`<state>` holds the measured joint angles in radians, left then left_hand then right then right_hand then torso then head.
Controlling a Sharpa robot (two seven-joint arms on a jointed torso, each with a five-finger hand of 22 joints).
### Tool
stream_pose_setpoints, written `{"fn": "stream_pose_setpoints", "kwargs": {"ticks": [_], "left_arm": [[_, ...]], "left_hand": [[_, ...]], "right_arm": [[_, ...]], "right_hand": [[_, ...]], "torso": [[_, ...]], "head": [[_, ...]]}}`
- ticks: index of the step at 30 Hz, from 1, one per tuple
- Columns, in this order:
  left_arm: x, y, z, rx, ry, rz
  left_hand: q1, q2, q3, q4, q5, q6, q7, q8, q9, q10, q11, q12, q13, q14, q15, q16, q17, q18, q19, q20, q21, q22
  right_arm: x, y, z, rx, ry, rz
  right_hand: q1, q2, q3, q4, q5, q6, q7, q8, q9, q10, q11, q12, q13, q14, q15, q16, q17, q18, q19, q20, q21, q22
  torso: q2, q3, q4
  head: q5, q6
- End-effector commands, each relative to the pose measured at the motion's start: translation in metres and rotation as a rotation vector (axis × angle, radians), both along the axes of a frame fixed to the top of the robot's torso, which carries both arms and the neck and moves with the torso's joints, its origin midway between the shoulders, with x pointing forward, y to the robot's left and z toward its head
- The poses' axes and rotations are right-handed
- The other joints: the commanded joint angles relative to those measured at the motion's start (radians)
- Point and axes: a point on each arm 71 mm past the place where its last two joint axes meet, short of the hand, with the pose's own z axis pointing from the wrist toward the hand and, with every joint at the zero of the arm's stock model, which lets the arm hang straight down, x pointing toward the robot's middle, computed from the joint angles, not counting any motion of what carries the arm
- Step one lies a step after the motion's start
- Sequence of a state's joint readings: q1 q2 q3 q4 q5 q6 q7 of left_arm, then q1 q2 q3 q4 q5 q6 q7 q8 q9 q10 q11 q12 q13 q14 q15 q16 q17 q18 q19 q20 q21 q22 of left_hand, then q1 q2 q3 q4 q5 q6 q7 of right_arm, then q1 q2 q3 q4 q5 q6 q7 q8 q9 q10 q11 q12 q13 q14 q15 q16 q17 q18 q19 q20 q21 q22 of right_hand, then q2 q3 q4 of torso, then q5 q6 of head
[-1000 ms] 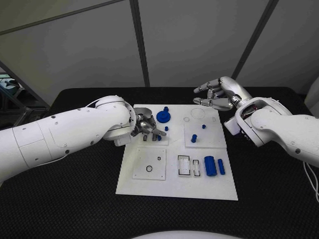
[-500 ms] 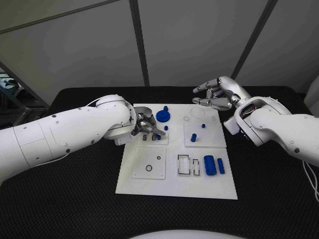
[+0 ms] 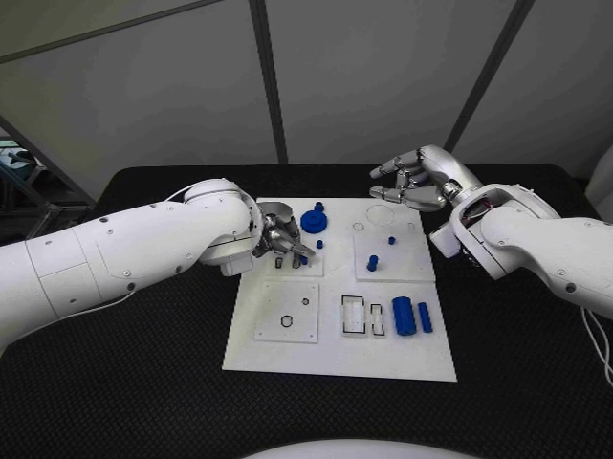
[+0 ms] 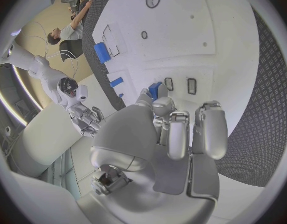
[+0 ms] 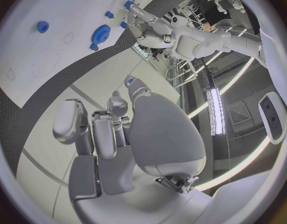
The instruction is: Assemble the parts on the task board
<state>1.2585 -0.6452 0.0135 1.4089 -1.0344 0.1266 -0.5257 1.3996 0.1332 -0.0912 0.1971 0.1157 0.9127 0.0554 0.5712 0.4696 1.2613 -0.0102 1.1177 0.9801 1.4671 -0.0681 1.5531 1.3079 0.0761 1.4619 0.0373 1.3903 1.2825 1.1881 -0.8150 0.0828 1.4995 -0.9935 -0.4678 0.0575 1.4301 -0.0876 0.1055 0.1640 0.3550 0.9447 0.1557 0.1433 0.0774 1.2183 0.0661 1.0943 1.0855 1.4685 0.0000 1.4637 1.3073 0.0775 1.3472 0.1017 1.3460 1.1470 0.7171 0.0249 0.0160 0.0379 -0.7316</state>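
The left hand (image 3: 284,241), fingers curled around a small blue peg (image 4: 155,90) over the upper-left slots of the task board (image 3: 389,359), seems mid-insertion and next needs careful alignment, while the right hand (image 3: 414,182) hovers empty, fingers loosely apart, past the board's top edge.

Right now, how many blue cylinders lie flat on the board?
2: thick cylinder and thin cylinder, side by side at the board's near right. Left hand may hide more.
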Motion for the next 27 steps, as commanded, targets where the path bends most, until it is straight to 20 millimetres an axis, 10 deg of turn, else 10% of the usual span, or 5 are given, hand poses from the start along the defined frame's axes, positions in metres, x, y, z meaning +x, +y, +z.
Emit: {"fn": "stream_pose_setpoints", "kwargs": {"ticks": [1, 10, 14, 20, 27], "left_arm": [[0.0, 0.001, -0.001, 0.003, 0.006, 0.003], [-0.003, 0.003, -0.001, -0.021, 0.03, 0.01], [-0.004, 0.005, -0.001, -0.041, 0.03, 0.023], [-0.006, 0.01, 0.002, -0.083, 0.016, 0.059], [-0.009, 0.015, 0.006, -0.128, -0.017, 0.103]], "left_hand": [[0.018, -0.003, 0.024, -0.005, 0.008, -0.01, 0.0, -0.005, 0.002, -0.004, -0.007, -0.007, -0.003, 0.097, -0.009, 0.003, 0.244, -0.018, 0.001, -0.006, -0.002, 0.001], [0.038, -0.062, 0.176, -0.003, 0.055, -0.015, 0.002, -0.03, 0.004, -0.018, -0.006, -0.039, -0.025, 0.097, -0.009, 0.001, 0.241, -0.018, 0.0, -0.008, -0.005, 0.004], [0.001, -0.158, 0.398, 0.012, 0.107, -0.006, 0.013, -0.044, 0.012, -0.015, -0.002, -0.059, -0.037, 0.097, -0.003, 0.001, 0.242, -0.017, 0.001, -0.008, -0.008, 0.008], [-0.092, -0.253, 0.699, -0.053, 0.128, -0.008, 0.016, -0.02, 0.058, 0.008, -0.002, -0.05, -0.023, 0.096, -0.002, 0.0, 0.241, -0.018, 0.004, -0.005, -0.008, 0.017], [-0.176, -0.283, 0.811, -0.123, 0.185, -0.008, 0.009, 0.008, 0.098, 0.027, -0.003, -0.038, -0.005, 0.097, -0.007, 0.0, 0.241, -0.02, 0.009, -0.005, -0.003, 0.032]], "right_arm": [[0.0, 0.002, 0.001, -0.006, 0.002, 0.011], [0.0, 0.002, 0.0, -0.008, 0.005, 0.012], [0.0, 0.001, 0.0, -0.009, 0.006, 0.011], [0.001, 0.001, 0.0, -0.009, 0.006, 0.01], [0.001, 0.0, 0.0, -0.01, 0.007, 0.008]], "right_hand": [[-0.005, -0.001, -0.004, 0.003, 0.003, -0.006, 0.001, 0.006, -0.002, -0.005, 0.001, -0.006, -0.001, 0.051, -0.008, -0.006, 0.064, 0.01, -0.008, -0.002, -0.003, -0.001], [-0.005, -0.001, -0.004, 0.003, 0.004, -0.005, 0.001, 0.007, -0.002, -0.003, 0.001, -0.005, 0.0, 0.051, -0.008, -0.006, 0.065, 0.01, -0.007, -0.002, -0.003, 0.0], [-0.005, -0.001, -0.004, 0.003, 0.005, -0.005, 0.001, 0.007, -0.002, -0.002, 0.001, -0.004, 0.001, 0.052, -0.008, -0.006, 0.065, 0.01, -0.007, -0.002, -0.003, 0.0], [-0.006, -0.001, -0.004, 0.004, 0.006, -0.005, 0.001, 0.007, -0.002, -0.001, 0.001, -0.003, 0.001, 0.052, -0.008, -0.006, 0.065, 0.01, -0.007, -0.002, -0.004, -0.001], [-0.009, -0.002, -0.006, 0.006, 0.006, -0.005, 0.001, 0.007, -0.002, 0.001, 0.001, -0.003, 0.001, 0.052, -0.008, -0.006, 0.065, 0.01, -0.006, -0.003, -0.004, 0.0]], "torso": [[-0.001, 0.0, 0.0003], [-0.001, -0.0003, 0.0009], [0.0, -0.0004, 0.0011], [0.0, -0.0004, 0.0006], [0.0, -0.0003, -0.0001]], "head": [[0.001, -0.001], [0.002, -0.002], [0.003, -0.002], [0.004, -0.002], [0.004, -0.004]]}}
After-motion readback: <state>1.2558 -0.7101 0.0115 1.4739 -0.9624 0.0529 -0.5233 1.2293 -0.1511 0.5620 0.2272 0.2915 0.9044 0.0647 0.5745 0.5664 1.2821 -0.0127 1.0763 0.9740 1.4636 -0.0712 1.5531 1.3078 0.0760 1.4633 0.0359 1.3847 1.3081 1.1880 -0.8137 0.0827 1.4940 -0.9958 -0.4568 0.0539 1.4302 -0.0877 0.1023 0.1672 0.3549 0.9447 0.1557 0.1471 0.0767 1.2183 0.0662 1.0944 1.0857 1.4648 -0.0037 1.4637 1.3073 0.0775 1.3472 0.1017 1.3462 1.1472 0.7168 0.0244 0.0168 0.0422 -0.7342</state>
